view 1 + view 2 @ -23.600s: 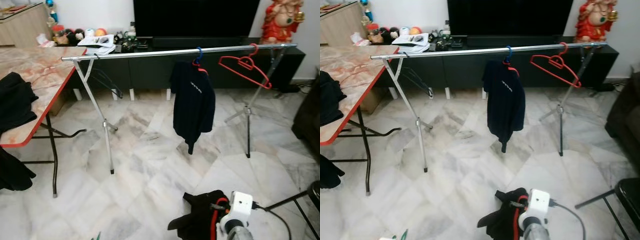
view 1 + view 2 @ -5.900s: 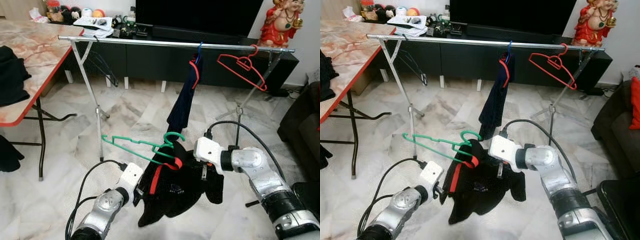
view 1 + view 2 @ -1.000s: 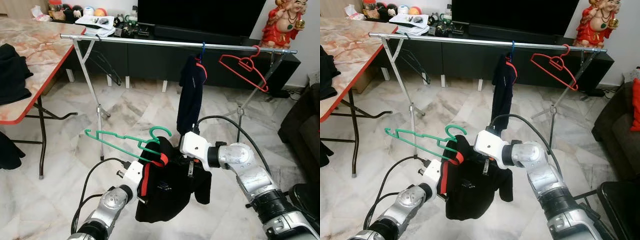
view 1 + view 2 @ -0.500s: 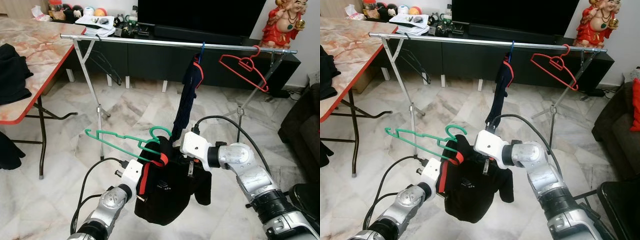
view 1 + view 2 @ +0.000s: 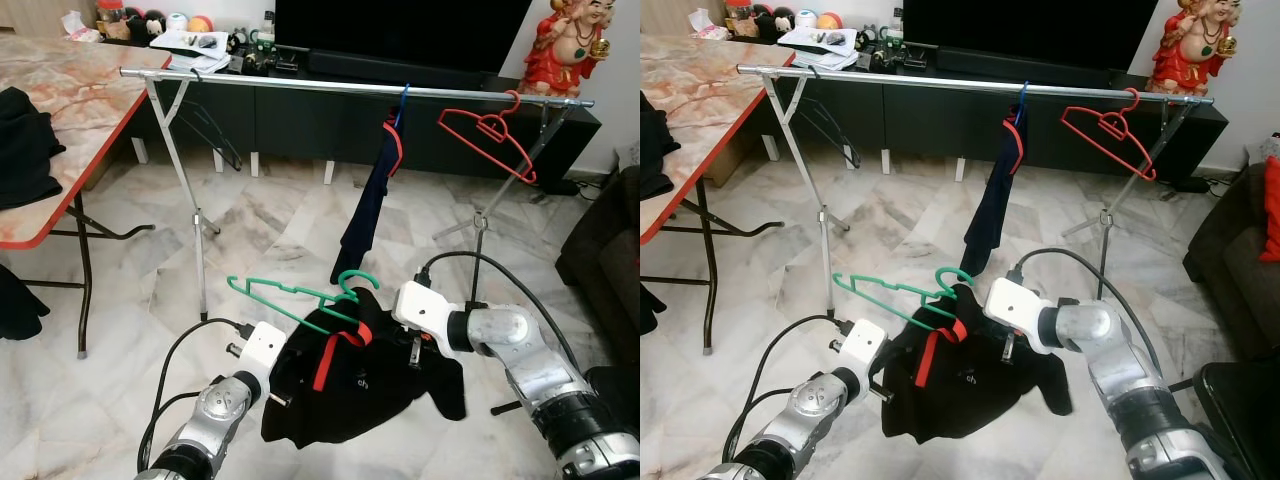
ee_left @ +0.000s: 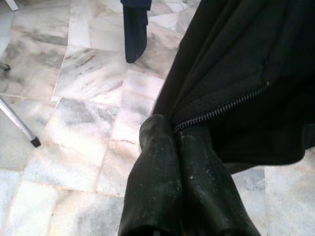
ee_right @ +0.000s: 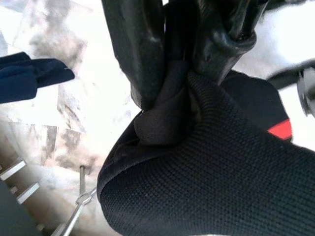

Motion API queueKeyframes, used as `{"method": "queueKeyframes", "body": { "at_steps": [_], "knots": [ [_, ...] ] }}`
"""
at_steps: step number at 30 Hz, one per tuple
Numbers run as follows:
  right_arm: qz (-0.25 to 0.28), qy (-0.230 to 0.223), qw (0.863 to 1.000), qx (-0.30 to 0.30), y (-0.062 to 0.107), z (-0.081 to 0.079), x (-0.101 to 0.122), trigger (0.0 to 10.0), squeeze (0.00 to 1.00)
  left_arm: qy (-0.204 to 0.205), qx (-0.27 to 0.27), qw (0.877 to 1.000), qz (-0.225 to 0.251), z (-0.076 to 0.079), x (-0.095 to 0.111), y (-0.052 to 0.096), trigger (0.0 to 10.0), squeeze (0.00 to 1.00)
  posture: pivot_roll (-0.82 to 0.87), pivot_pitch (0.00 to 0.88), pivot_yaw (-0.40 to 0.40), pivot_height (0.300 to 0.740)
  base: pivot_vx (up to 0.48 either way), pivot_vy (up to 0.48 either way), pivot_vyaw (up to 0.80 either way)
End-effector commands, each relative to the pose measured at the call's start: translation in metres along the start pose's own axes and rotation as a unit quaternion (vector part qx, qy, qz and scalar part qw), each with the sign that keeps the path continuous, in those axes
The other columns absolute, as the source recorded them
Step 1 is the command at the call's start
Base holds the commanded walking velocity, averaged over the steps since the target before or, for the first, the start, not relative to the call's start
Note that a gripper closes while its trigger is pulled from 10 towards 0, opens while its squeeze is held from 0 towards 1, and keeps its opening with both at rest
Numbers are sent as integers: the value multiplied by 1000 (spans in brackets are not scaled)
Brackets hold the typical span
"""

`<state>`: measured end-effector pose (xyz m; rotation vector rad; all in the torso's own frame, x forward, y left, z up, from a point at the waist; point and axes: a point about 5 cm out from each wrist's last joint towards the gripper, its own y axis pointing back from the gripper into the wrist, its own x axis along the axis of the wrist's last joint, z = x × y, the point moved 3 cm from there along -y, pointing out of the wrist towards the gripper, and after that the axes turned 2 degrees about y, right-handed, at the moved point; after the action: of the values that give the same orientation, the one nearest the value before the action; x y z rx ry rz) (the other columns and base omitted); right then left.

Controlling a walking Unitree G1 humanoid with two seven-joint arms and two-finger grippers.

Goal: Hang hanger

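Green hanger [image 5: 300,296] carries a black jacket [image 5: 360,385] with red collar trim, held low between both arms, well below and in front of the clothes rail [image 5: 350,88]

Left gripper [image 6: 179,135]: fingers pressed together, pinching the zipper edge of the jacket. Right gripper [image 7: 172,73]: fingers clamped on a bunch of the jacket's fabric near the shoulder

Hanger's long axis runs roughly left to right, tilted, its left tip sticking out bare past the jacket; its hook [image 5: 352,278] stands up near the right gripper, so the right arm is the nearer one to guide it

Rail lies up and forward of the hook. Open stretch of rail toward its left end; near the right end hang a navy garment [image 5: 372,205] and an empty red hanger [image 5: 490,135]

Judgement: the hook must rise above rail height before it can drop over; neither gripper holds the hanger itself, so it may slip out
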<state>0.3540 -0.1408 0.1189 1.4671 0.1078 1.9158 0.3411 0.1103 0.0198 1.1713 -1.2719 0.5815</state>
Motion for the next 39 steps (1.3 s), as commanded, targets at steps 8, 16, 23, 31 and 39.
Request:
{"method": "queueKeyframes", "body": {
  "at_steps": [8,16,23,31,39],
  "knots": [
    [20,-53,998,-26,42,9,-28,0,0,-2,9,999,-34,-5,-21,8,0,0,-1,112,-130,721,0,0,0],
    [-97,-22,994,-42,92,20,-66,0,0,-5,7,999,-41,-6,-24,10,0,0,-4,108,-120,721,0,0,0],
    [-165,10,986,-12,114,16,-82,0,0,-7,2,999,-43,-4,-24,10,0,0,-10,109,-111,721,0,0,0],
    [-156,-1,987,-37,114,18,-86,0,0,-8,-2,999,-47,-4,-26,11,0,0,-6,119,-106,721,0,0,0],
    [-266,38,962,43,128,-2,-114,0,0,-10,0,998,-55,-8,-30,13,0,0,-4,129,-100,721,0,0,0]
  ]
}}
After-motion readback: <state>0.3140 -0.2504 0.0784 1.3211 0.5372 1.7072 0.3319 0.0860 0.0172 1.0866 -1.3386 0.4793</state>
